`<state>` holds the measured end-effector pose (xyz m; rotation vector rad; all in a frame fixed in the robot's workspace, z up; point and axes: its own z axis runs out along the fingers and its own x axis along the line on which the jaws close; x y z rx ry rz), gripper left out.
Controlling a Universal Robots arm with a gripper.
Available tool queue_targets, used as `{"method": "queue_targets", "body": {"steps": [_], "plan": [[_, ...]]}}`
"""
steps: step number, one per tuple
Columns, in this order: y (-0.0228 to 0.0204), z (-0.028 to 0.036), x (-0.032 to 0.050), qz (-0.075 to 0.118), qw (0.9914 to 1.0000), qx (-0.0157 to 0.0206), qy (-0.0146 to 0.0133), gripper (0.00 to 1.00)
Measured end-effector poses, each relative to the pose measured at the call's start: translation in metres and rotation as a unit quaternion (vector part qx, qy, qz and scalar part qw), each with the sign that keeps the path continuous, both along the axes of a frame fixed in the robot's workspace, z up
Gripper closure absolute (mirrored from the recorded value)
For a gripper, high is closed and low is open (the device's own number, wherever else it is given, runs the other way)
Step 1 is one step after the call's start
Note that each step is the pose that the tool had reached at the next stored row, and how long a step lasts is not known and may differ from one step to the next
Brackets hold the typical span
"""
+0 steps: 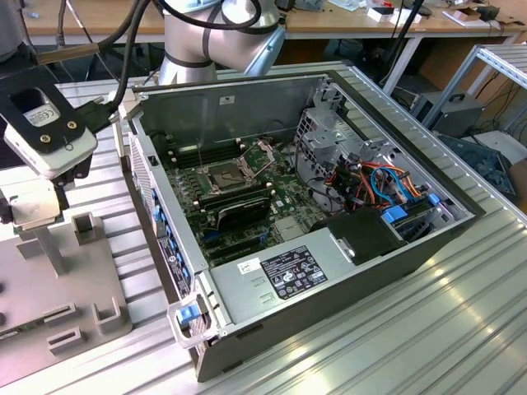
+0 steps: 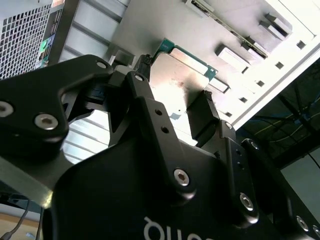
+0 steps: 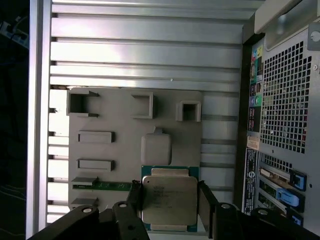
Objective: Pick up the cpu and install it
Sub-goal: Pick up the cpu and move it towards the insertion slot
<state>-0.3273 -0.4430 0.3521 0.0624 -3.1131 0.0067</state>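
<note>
The cpu [image 3: 169, 200], a thin square chip with a dull silvery face and a green rim, sits between my gripper's [image 3: 170, 202] two black fingers [image 3: 135, 196]. The gripper is shut on its edges. In the exterior view the gripper [image 1: 37, 202] holds the cpu [image 1: 31, 211] at the exterior view's left, just above a grey post [image 1: 54, 249] and well outside the computer case. The second wrist view shows the cpu [image 2: 175, 80] from above, clamped in the gripper [image 2: 175, 89]. The dark socket [image 1: 224, 174] with its hinged frame raised lies on the green motherboard [image 1: 280, 193].
A grey fixture plate [image 3: 120, 150] with several slots and brackets lies under the gripper on the ribbed metal table [image 1: 428, 329]. The open case's wall [image 1: 247, 107] stands between gripper and socket. A long black card [image 1: 235, 214] and a power supply [image 1: 280, 271] lie to one side of the socket.
</note>
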Motion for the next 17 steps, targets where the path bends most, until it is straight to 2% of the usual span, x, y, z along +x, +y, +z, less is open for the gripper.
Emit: {"method": "queue_targets", "body": {"steps": [4,7,14,17], "plan": [[0.0,0.0,0.0022,0.0,1.0,0.0,0.0,0.45],[0.0,-0.0002,0.0134,0.0,1.0,0.0,0.0,0.45],[0.0,-0.0002,0.0327,0.0,1.0,0.0,0.0,0.45],[0.0,-0.0003,0.0331,0.0,1.0,0.0,0.0,0.45]]}}
